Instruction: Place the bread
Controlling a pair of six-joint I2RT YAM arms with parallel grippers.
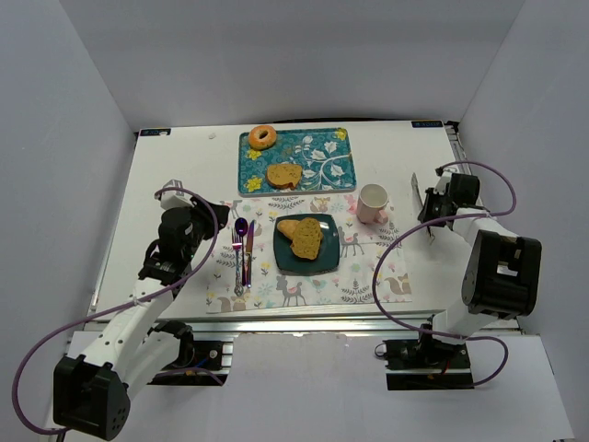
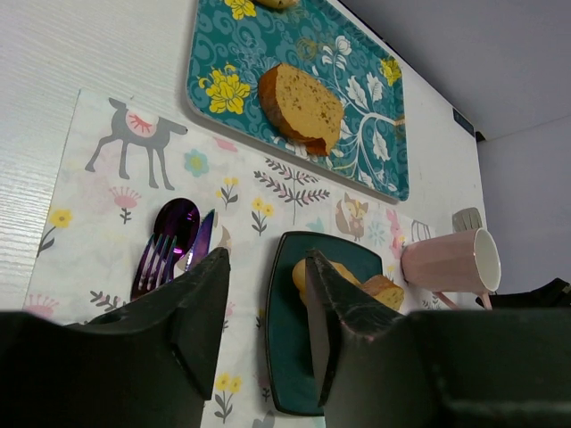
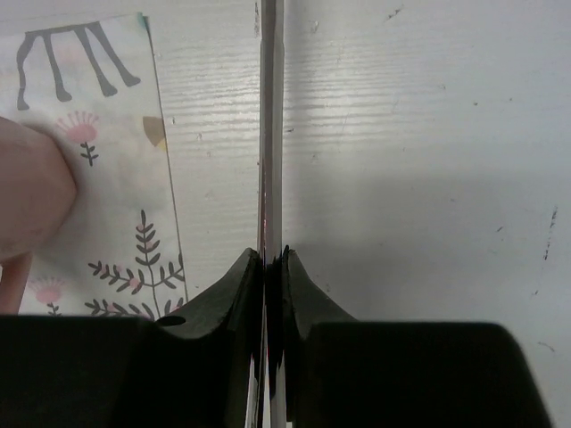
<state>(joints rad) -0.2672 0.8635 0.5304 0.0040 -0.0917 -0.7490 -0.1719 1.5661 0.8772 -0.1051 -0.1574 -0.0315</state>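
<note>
Bread slice and small roll on dark plate (image 1: 283, 263)

The rectangular tray (image 1: 317, 152) is coloured teal, patterned with white scrolls and yellow flowers. The oval bread slice (image 1: 283, 174) is golden-brown. The white placemat (image 1: 368, 276) is printed with grey deer and pastel flowers. The square plate (image 1: 329, 250) is dark teal; the mug (image 1: 373, 203), pale pink. The thin blade (image 3: 270, 134), viewed edge-on, appears silver-grey.
</note>
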